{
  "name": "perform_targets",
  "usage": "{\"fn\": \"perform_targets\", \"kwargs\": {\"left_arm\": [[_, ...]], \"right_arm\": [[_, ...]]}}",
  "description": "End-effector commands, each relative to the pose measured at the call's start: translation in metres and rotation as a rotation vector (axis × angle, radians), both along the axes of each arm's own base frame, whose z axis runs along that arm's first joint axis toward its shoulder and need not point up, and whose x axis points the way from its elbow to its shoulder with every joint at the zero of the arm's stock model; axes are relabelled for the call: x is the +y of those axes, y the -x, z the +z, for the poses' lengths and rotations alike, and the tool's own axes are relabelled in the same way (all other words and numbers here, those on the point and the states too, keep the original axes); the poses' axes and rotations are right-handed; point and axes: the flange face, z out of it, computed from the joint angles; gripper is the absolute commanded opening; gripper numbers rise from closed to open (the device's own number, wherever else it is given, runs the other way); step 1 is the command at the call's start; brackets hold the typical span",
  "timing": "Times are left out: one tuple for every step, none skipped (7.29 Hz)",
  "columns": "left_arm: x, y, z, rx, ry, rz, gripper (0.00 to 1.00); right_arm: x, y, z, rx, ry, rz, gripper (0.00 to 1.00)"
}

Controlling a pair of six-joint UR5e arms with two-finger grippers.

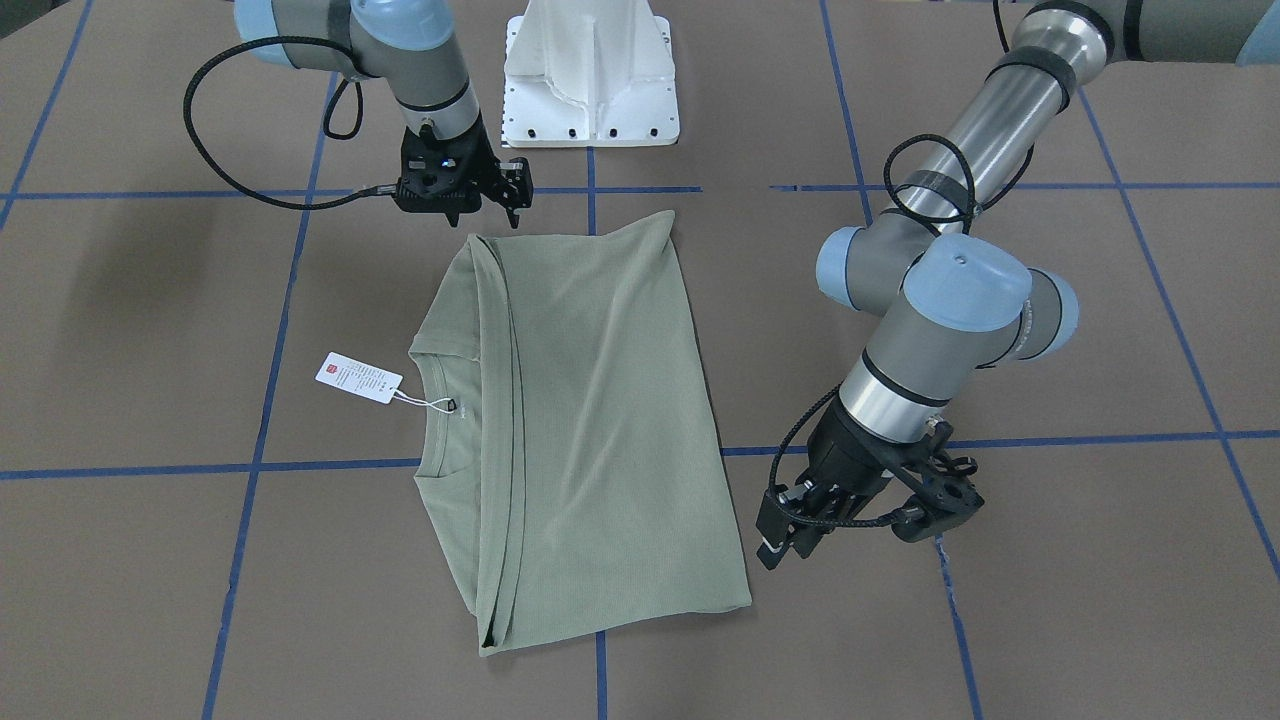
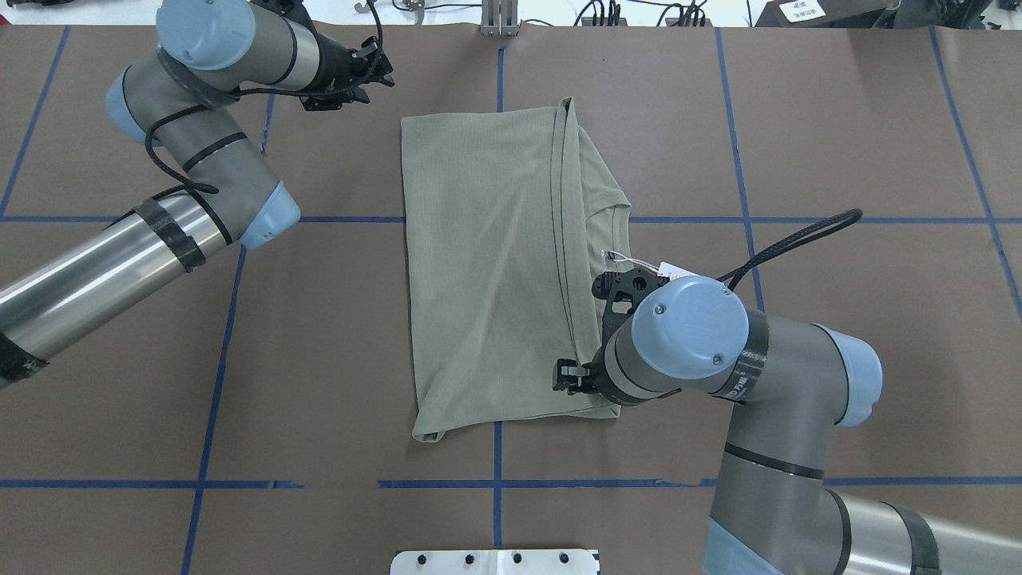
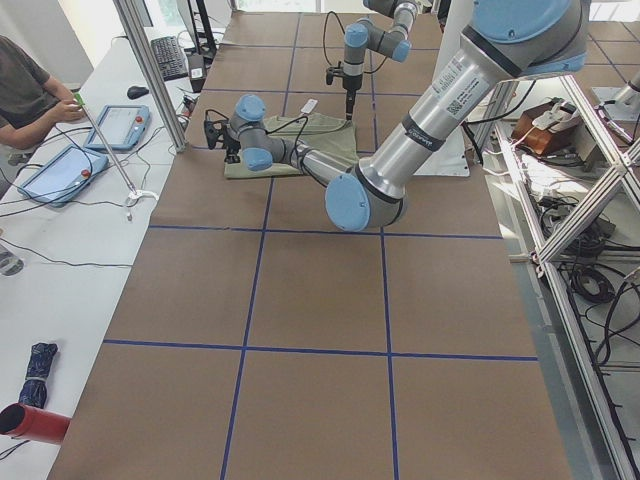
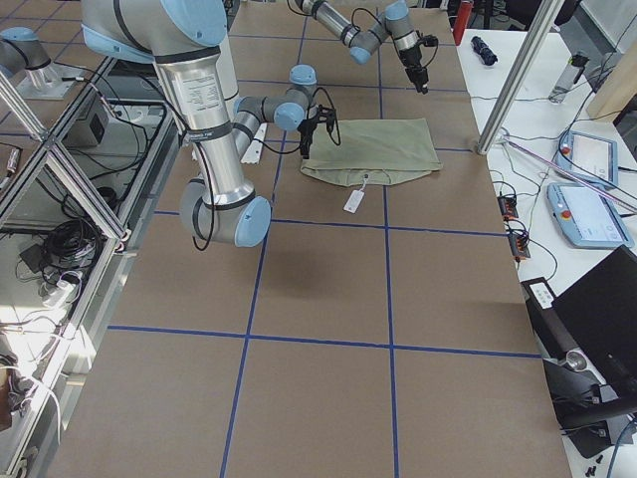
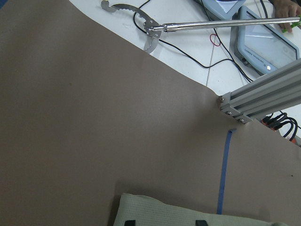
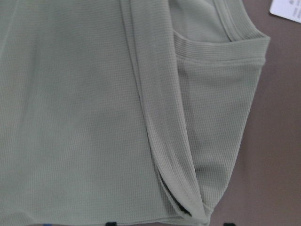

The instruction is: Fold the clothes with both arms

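The sage-green shirt point(image 1: 600, 420) lies flat mid-table, folded into a rough rectangle, its round neck and white hang tag point(image 1: 358, 377) showing at one side. My left gripper point(image 1: 850, 535) hovers open beside the shirt's far corner; in the left wrist view its two fingertips stand apart over the cloth's edge point(image 5: 188, 214). My right gripper point(image 1: 505, 190) hangs open above the shirt's corner nearest the robot. The right wrist view shows the folded edge and collar point(image 6: 221, 47) below it, with nothing gripped. In the overhead view the right arm point(image 2: 695, 335) covers part of the shirt point(image 2: 479, 263).
The white base block point(image 1: 590, 80) stands just behind the shirt. Blue tape lines point(image 1: 250, 470) grid the brown table. A metal post point(image 4: 518, 80), tablets point(image 4: 587, 214) and cables sit past the far edge, where a seated person point(image 3: 25, 95) shows.
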Motion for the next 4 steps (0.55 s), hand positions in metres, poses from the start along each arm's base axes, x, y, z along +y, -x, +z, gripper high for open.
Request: {"fn": "perform_targets", "kwargs": {"left_arm": [[0.001, 0.001, 0.008, -0.004, 0.007, 0.001, 0.52], [0.002, 0.002, 0.013, -0.008, 0.012, 0.001, 0.52], [0.002, 0.002, 0.017, -0.011, 0.016, 0.001, 0.52], [0.002, 0.002, 0.017, -0.009, 0.017, 0.000, 0.52]], "right_arm": [[-0.006, 0.010, 0.013, 0.072, -0.278, -0.234, 0.66], [-0.008, 0.014, 0.016, 0.100, -0.345, -0.301, 0.55], [-0.009, 0.016, 0.013, 0.104, -0.370, -0.325, 0.42], [-0.007, 0.026, 0.011, 0.111, -0.380, -0.330, 0.40]]}}
